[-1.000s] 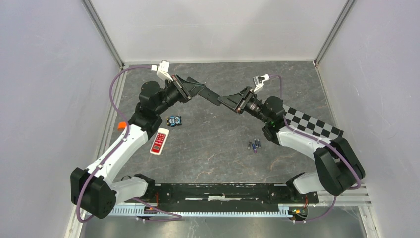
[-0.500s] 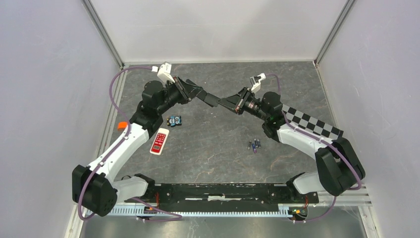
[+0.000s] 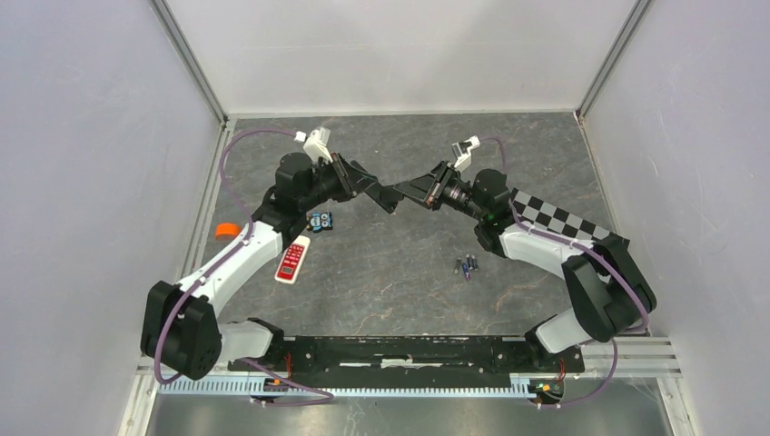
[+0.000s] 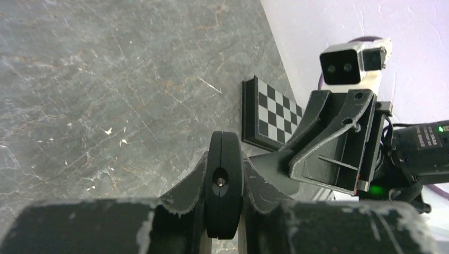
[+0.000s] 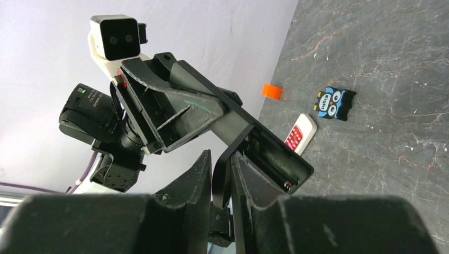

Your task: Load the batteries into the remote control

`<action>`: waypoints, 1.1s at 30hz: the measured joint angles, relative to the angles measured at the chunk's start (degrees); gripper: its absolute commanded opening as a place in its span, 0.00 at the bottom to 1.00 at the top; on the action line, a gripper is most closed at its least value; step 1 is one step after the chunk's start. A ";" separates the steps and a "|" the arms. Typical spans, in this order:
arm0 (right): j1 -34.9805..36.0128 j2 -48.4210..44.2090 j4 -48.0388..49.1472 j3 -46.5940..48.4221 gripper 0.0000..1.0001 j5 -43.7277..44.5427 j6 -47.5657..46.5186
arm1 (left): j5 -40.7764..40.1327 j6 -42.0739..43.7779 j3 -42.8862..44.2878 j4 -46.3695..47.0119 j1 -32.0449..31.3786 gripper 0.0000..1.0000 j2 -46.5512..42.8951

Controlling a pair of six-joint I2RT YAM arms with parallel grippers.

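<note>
Above the middle of the table [image 3: 390,291] the two arms met tip to tip. The left gripper [image 4: 223,174] was clamped on the black remote [image 5: 270,153], which sat edge-on between its fingers in the left wrist view. The remote was held up off the table and slanted toward the right arm. In the right wrist view its long compartment lay open, the inside dark.

The right gripper [image 5: 222,159] was closed on a thin black plate [image 5: 222,185] that rose from between its fingers to the near end of the remote. Whether the plate was part of the remote could not be told.

The batteries [image 3: 467,265] lay in a small cluster on the table, near the right arm and well apart from both grippers. They were dark and slim with pale ends, and they lay roughly side by side.

A white remote [image 3: 292,261] with red buttons lay flat beside the left arm. A small blue owl-faced piece [image 3: 319,221] sat just behind it. An orange piece [image 3: 224,229] lay farther left, near the table's edge. A checkerboard [image 3: 558,221] lay along the right side, partly under the right arm.
</note>
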 measured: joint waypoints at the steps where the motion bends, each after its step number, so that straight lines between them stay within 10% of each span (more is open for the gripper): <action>1: 0.11 0.66 0.57 0.00 0.23 -0.17 0.20 | 0.50 0.00 -0.13 0.00 -0.09 0.02 0.33; 5: 0.85 2.36 0.52 0.00 0.00 -0.81 -0.04 | 1.51 0.22 -0.39 0.07 -0.09 0.02 0.79; 16: 1.16 2.03 -14.01 0.02 0.01 2.34 -11.82 | -12.20 5.27 -0.39 -10.78 -0.39 0.02 0.83; 33: 1.05 8.13 -34.10 -2.73 0.46 17.70 -31.36 | -7.91 11.28 -4.57 -8.02 -0.07 0.02 -6.54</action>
